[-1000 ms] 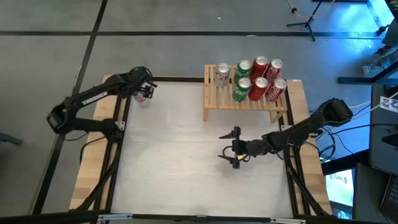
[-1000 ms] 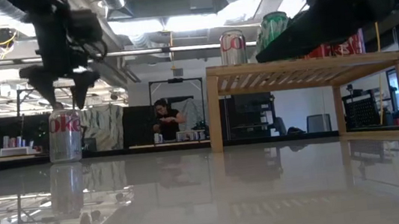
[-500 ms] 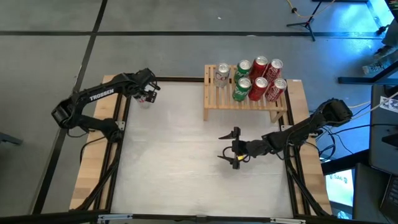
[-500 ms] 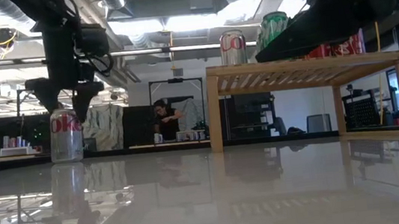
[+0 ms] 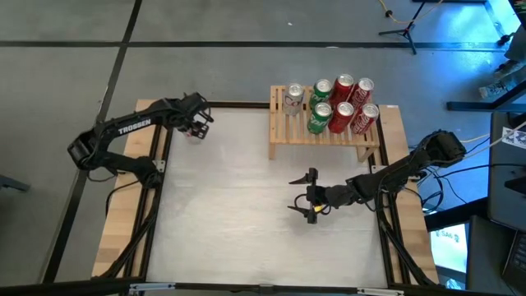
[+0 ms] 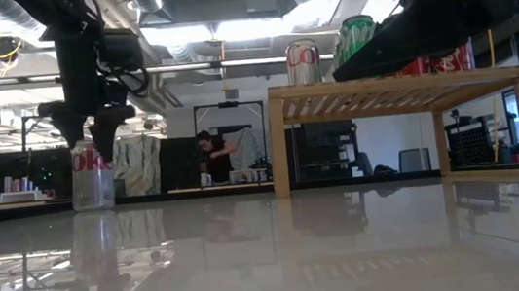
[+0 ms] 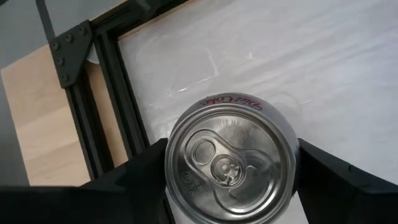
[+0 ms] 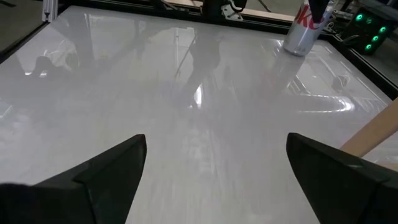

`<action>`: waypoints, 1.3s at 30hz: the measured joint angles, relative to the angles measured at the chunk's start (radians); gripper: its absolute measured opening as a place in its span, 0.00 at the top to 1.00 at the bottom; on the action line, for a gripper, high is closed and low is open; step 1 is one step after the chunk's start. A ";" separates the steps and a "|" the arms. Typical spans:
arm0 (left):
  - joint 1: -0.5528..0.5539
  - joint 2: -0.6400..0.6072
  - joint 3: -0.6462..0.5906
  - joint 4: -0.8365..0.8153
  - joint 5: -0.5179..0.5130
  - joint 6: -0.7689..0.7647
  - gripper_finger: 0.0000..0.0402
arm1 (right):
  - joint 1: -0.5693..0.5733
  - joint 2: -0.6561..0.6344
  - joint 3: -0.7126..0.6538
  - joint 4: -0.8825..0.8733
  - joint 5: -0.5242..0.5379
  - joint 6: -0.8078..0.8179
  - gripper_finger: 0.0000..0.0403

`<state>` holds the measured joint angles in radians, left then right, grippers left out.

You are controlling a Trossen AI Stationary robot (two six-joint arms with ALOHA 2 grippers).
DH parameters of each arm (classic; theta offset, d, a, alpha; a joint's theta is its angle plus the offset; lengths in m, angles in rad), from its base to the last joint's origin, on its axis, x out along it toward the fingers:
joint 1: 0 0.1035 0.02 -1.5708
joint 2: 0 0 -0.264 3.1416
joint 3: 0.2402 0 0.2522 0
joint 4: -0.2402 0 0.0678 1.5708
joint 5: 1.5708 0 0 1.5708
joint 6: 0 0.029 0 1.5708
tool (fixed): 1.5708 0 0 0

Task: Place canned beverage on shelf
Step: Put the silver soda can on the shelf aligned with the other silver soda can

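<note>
A silver Diet Coke can (image 6: 91,174) stands on its base at the table's far left corner; it also shows in the left wrist view (image 7: 230,165) and far off in the right wrist view (image 8: 300,34). My left gripper (image 6: 90,145) comes down over its top and is shut on it. The light-wood slatted shelf (image 5: 325,133) stands at the far right on short legs and carries several cans. My right gripper (image 5: 311,196) hangs open over the table in front of the shelf, with nothing between its fingers. My left gripper pinches the can between its two fingers at the top of its side wall (image 7: 169,163), just under the rim, one finger on each opposite side. The fingers come steeply from above. The can stays upright with its base on the table.
On the shelf stand one silver can (image 5: 293,97), green cans (image 5: 320,115) and red cans (image 5: 343,86). The slats' near left part (image 5: 288,127) is bare. A dark frame rail (image 7: 121,93) runs close beside the can. A person (image 6: 214,156) stands in the room beyond.
My left gripper has come down over the can's top and turned a little about its own axis. Its fingers have drawn together onto the can's sides. The can keeps standing on the table.
</note>
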<state>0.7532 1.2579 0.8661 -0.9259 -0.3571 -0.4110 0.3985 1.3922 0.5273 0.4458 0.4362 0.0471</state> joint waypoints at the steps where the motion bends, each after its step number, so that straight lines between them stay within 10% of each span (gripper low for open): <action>1: -0.007 0.000 0.000 0.000 0.000 0.000 0.33 | 0.000 0.000 0.000 -0.002 0.000 0.000 0.05; 20: -0.443 0.006 0.406 -0.067 0.054 -0.071 0.33 | 0.002 0.000 0.000 -0.173 -0.087 0.164 0.05; 39: -0.620 0.551 1.234 -0.344 0.035 -0.016 0.33 | 0.002 0.000 0.000 -0.189 -0.169 0.166 0.05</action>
<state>0.1334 1.8084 2.1001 -1.2701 -0.3225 -0.4272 0.4000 1.3922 0.5274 0.2573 0.2676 0.2127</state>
